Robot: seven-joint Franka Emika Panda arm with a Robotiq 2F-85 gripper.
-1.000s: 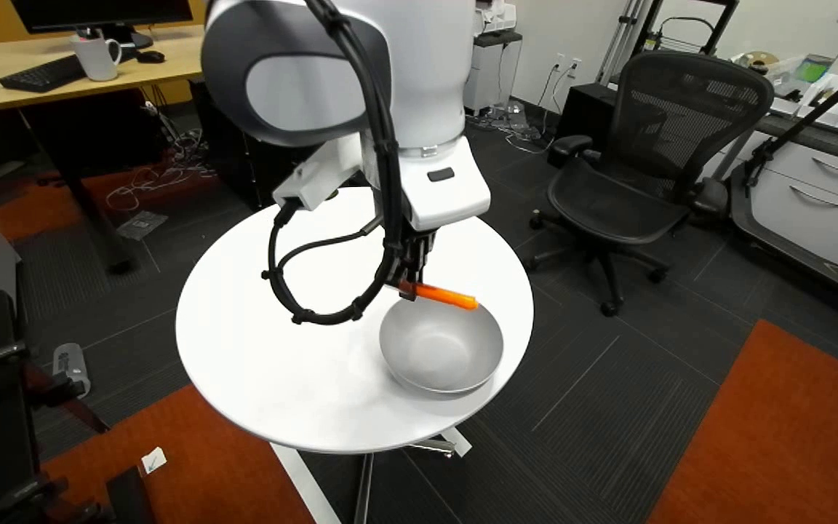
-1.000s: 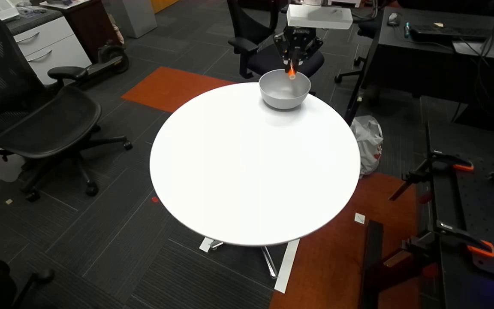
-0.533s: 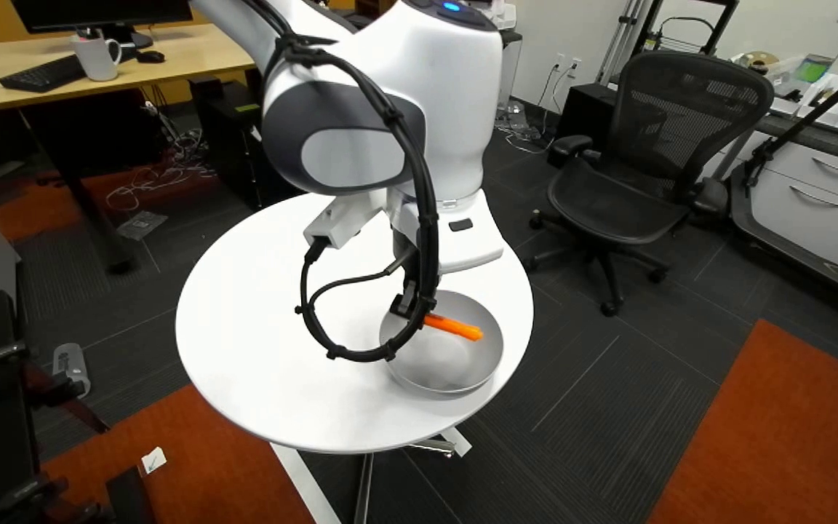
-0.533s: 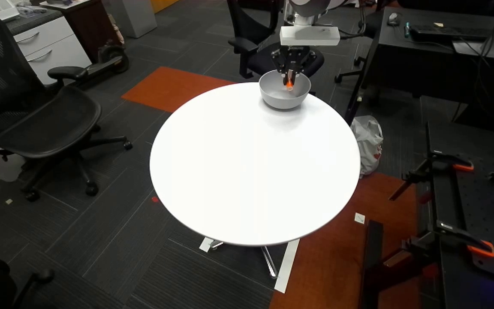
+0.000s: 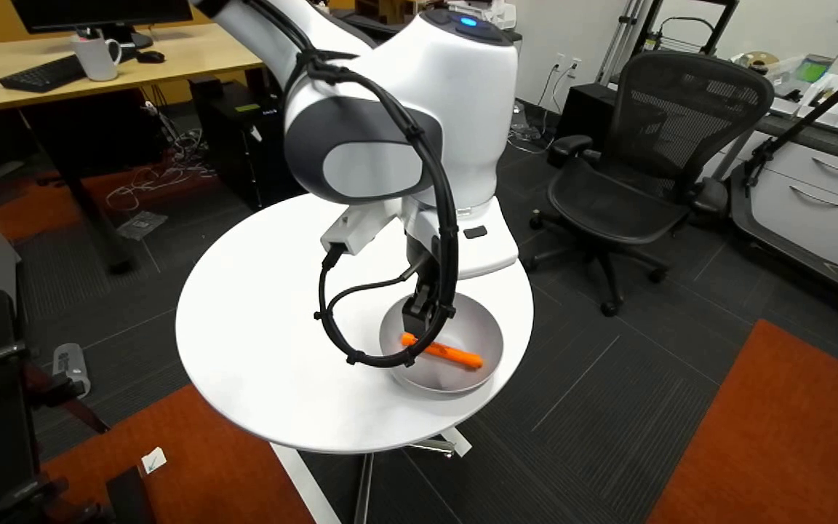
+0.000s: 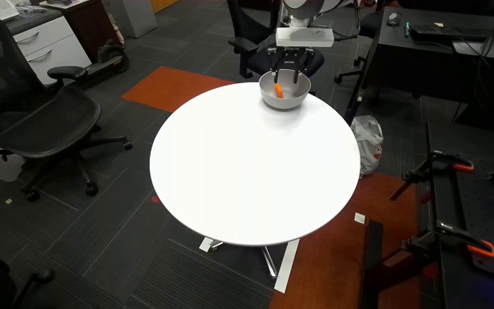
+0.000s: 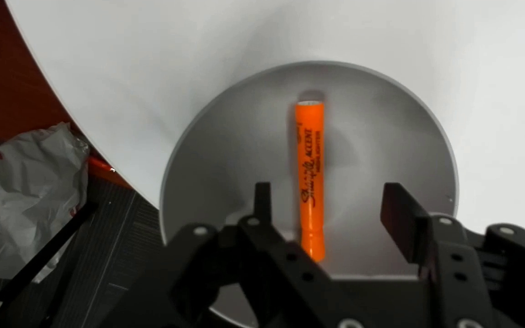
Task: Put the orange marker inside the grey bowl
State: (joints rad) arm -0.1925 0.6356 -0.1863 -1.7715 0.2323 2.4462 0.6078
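Wrist view: we find the orange Sharpie Accent highlighter (image 7: pixel 310 168) lying inside the grey bowl (image 7: pixel 394 150), its print facing us. Gripper (image 7: pixel 328 200) spread wide, one finger on either side of the highlighter; its black linkage blocks our sight of the bowl's lower part. White table (image 7: pixel 126 82) beneath the bowl; past its edge, a crumpled white plastic bag (image 7: pixel 30 196).

In an exterior view: a loop of black cable (image 5: pixel 449 247) hangs off the white robot arm (image 5: pixel 470 109) and crosses before the gripper and a stretch of the highlighter, so we cannot judge the finger spread from there. Table round, bowl standing near its edge. Behind: black mesh chair (image 5: pixel 688 116), wooden desk (image 5: pixel 193 54) with a white mug (image 5: pixel 97 60).

In an exterior view: bowl at the table's far side, the two fingers clearly apart at its mouth, highlighter inside. Around the table we note a scooter (image 6: pixel 114 60), a black desk (image 6: pixel 423 16), orange-tipped clamps (image 6: pixel 464 166), dark carpet tiles (image 6: pixel 122 206) and rust-coloured carpet (image 6: pixel 174 88).
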